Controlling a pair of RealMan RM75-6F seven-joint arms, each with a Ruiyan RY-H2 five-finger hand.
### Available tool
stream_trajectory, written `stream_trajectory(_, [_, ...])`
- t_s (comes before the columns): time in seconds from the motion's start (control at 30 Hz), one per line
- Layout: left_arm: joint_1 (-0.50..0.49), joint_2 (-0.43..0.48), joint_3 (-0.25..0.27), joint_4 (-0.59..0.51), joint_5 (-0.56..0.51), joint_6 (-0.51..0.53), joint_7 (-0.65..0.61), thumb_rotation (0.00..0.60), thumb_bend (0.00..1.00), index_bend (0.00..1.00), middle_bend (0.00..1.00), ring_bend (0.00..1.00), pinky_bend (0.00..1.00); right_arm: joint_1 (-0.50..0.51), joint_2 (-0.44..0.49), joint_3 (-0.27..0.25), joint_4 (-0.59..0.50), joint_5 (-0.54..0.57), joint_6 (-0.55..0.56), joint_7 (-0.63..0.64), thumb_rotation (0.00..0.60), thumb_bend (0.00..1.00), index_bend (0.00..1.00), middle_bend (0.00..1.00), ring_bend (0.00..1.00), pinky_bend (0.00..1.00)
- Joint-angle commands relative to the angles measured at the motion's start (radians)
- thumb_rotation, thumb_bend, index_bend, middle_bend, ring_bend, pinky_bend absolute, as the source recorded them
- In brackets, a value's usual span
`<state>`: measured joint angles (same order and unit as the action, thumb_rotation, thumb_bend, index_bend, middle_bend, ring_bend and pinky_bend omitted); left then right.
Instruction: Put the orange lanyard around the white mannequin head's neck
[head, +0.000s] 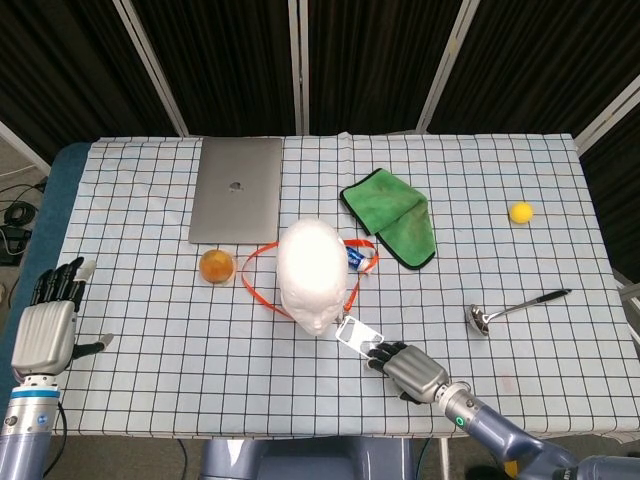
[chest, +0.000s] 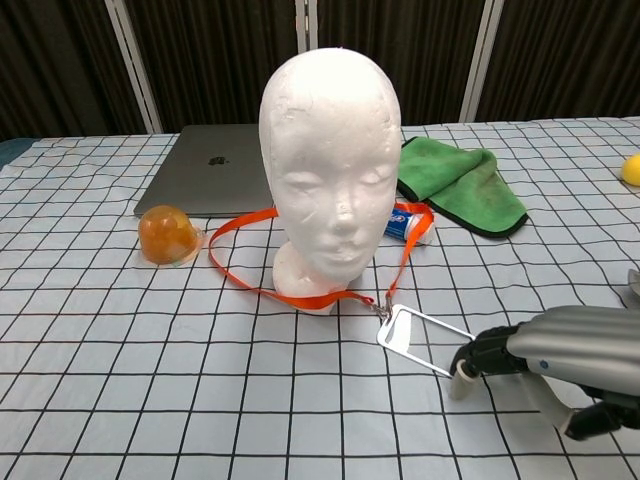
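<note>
The orange lanyard (chest: 245, 285) lies in a loop on the counter (chest: 200, 400), going around the base of the white mannequin head (chest: 330, 150). So it sits around the foot of the neck, with its band flat on the checked cloth. A clear badge holder (chest: 420, 335) hangs off the clip at the front end of the lanyard. The right robot hand (chest: 560, 360) pinches the far corner of this badge holder with its fingertips (chest: 468, 358) and holds it a bit tilted, near the front edge of the counter. This pull looks like it still leaves the strap curving loosely between the neck and the badge. The left robot hand (head: 45, 325) is up beside the left end of the counter, fingers spread wide, holding nothing. A silver laptop (head: 237, 202), a green cloth (head: 395, 220), an orange dome (head: 216, 266), a ladle (head: 515, 308) and a yellow ball (head: 521, 212) lie around and are not touched.
</note>
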<state>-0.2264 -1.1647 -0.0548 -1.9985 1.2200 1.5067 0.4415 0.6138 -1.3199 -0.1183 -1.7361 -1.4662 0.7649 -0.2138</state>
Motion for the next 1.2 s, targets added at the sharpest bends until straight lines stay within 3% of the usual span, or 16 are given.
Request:
stream_trajectory(0.03, [0.001,-0.001,-0.001,0.0,0.001,-0.001,0.003,0.6,0.0,0.0,0.0,0.0,0.0,0.002,0.024,-0.021,-0.025,-0.021,-0.01,0.015,0.6,1.0,0.27,0.27,0.12,0.23])
stream_trajectory(0.7, [0.012,-0.009,-0.01,-0.001,0.011,-0.012,0.019,0.6,0.0,0.0,0.0,0.0,0.0,0.003,0.135,-0.104,-0.159,-0.133,-0.015,0.073,0.6,1.0,0.27,0.27,0.12,0.24])
stream_trajectory(1.0, [0.016,-0.007,-0.016,0.0,0.009,-0.017,0.016,0.6,0.0,0.0,0.0,0.0,0.0,-0.036,0.173,-0.091,-0.165,-0.242,0.143,0.108,0.6,1.0,0.27,0.27,0.12,0.24])
stream_trajectory(1.2, [0.024,-0.002,-0.012,0.002,0.027,-0.015,0.002,0.6,0.0,0.0,0.0,0.0,0.0,-0.109,0.256,-0.08,-0.135,-0.281,0.33,0.135,0.6,1.0,0.27,0.26,0.12,0.23])
